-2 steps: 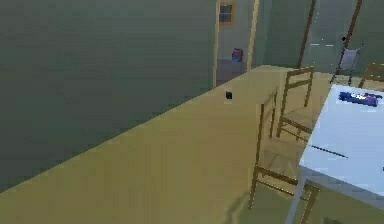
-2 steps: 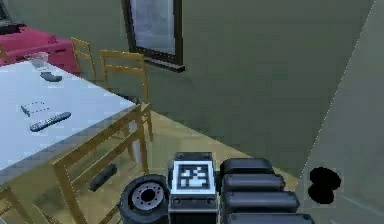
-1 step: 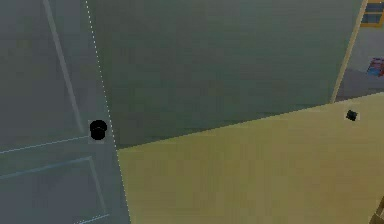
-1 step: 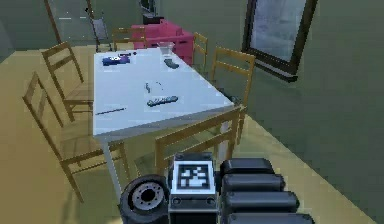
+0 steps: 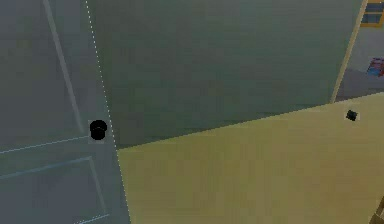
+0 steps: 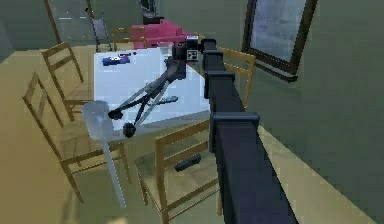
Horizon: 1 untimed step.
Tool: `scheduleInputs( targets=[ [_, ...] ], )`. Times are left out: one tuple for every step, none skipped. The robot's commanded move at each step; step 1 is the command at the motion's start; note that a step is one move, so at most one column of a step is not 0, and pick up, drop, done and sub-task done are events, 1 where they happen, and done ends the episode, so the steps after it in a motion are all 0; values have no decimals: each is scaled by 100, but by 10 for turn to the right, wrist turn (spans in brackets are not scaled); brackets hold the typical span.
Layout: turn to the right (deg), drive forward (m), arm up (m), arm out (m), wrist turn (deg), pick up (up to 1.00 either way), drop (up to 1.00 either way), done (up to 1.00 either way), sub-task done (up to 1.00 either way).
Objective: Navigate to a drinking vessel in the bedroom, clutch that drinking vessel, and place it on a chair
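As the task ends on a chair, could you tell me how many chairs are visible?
5 chairs: two left of the table, farther and nearer; one at its near edge; one at its right; one at its far end. Others may be hidden.

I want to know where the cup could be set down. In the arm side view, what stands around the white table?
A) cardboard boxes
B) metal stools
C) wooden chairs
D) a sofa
C: wooden chairs with slatted backs stand along the sides of the white table.
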Motion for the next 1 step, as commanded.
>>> scheduleInputs(
  targets=[
    [0,0,0,0,450,0,0,0,0]
  ],
)
